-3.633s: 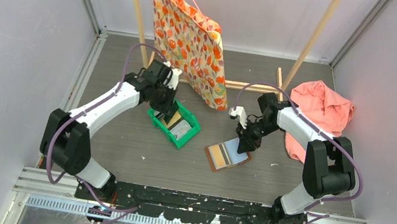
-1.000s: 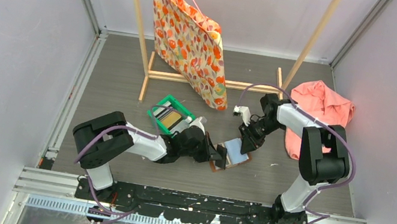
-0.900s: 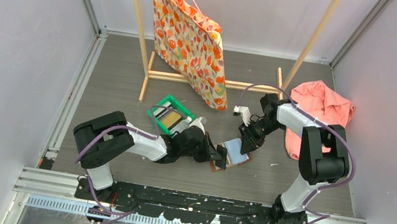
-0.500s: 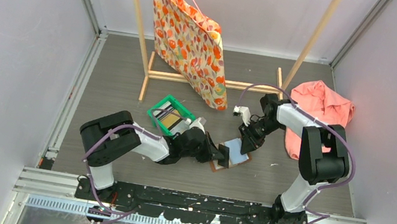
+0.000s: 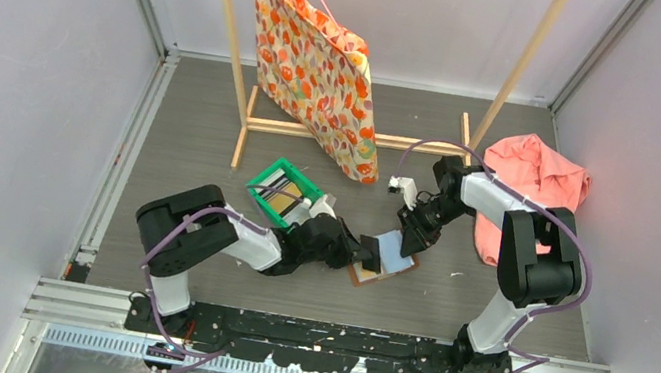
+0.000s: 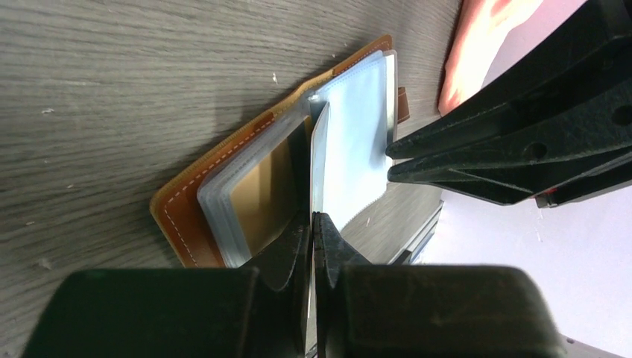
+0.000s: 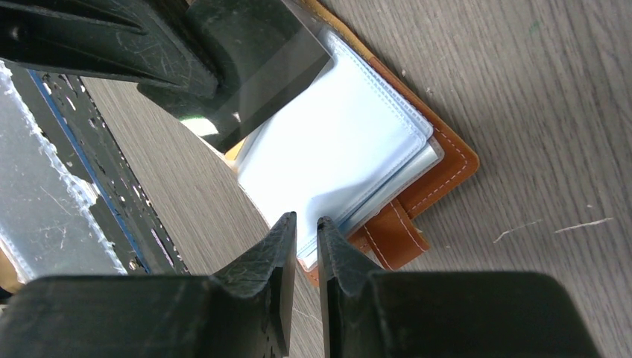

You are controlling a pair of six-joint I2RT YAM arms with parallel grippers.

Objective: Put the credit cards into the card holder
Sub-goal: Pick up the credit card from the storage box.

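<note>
One gold card point(image 6: 261, 190) sits in a sleeve of the card holder point(image 6: 186, 216). You have a second, a grey card point(image 7: 261, 74), at the mouth of the next sleeve but not yet in it. More credit cards point(image 5: 284, 197) wait in the green bin point(image 5: 257, 179), so I'd judge much of the job is left. Your left gripper point(image 6: 313, 220) is clenched on the grey card, held on edge over the fold. Your right gripper point(image 7: 302, 227) is part open at the edge of the card holder, pinching nothing. The card holder lies open on the table point(image 5: 215, 127) between the arms: brown leather, pale stitching, frosted pages fanned.
</note>
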